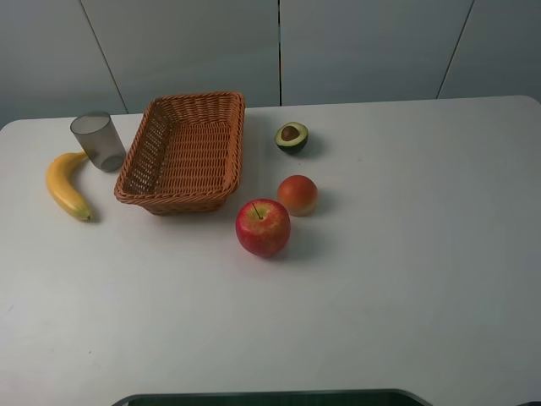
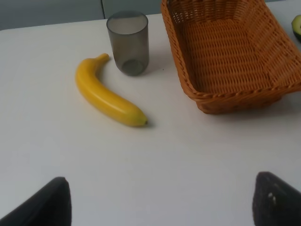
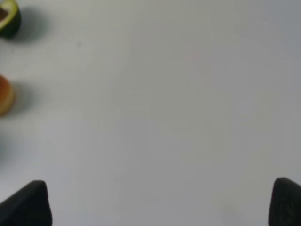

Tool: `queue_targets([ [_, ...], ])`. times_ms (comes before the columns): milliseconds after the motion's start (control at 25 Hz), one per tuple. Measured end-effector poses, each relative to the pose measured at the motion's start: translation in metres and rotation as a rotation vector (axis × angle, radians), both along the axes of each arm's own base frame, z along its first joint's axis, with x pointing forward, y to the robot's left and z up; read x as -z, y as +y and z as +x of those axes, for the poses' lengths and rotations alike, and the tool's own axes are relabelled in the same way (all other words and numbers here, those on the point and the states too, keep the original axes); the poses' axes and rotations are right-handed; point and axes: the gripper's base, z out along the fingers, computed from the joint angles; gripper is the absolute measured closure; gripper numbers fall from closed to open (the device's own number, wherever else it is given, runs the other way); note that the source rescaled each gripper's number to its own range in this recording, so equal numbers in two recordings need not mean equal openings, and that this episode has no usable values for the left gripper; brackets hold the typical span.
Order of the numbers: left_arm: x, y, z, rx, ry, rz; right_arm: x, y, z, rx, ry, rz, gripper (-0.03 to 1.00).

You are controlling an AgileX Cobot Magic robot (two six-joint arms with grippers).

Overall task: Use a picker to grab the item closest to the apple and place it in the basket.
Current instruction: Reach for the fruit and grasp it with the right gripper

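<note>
A red apple [image 1: 263, 227] sits near the middle of the white table. Just behind it to the right, almost touching, lies a small round orange-red fruit [image 1: 297, 194], whose edge shows in the right wrist view [image 3: 4, 95]. The empty wicker basket [image 1: 228, 161] stands to the left of both, and the left wrist view shows its rim [image 2: 235, 96]. Neither arm appears in the high view. My left gripper [image 2: 162, 202] and right gripper [image 3: 160, 202] show only dark fingertips set wide apart, holding nothing.
A halved avocado [image 1: 292, 137] lies behind the orange-red fruit, right of the basket. A grey cup [image 1: 99, 141] and a banana [image 1: 67, 185] sit left of the basket. The cup [image 2: 128, 42] and banana [image 2: 108, 94] lie ahead of my left gripper.
</note>
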Motion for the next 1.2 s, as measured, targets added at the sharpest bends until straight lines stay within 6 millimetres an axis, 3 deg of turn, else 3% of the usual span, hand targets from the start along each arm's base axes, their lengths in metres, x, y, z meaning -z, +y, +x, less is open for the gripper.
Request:
queue_targets([
  [240, 0.0, 0.0, 0.0, 0.0, 0.0, 0.0, 0.003, 0.018, 0.082, -0.142, 0.195, -0.106, -0.03],
  [400, 0.0, 0.0, 0.0, 0.0, 0.0, 0.0, 0.021, 0.045, 0.138, -0.186, 0.243, -0.09, -0.03],
  [560, 0.0, 0.0, 0.0, 0.0, 0.0, 0.0, 0.044, 0.071, 0.18, -0.204, 0.3, -0.013, -0.03],
  [840, 0.0, 0.0, 0.0, 0.0, 0.0, 0.0, 0.081, 0.127, 0.223, -0.264, 0.422, 0.048, -0.03],
  [1200, 0.0, 0.0, 0.0, 0.0, 0.0, 0.0, 0.125, 0.183, 0.248, -0.236, 0.507, 0.106, -0.03],
])
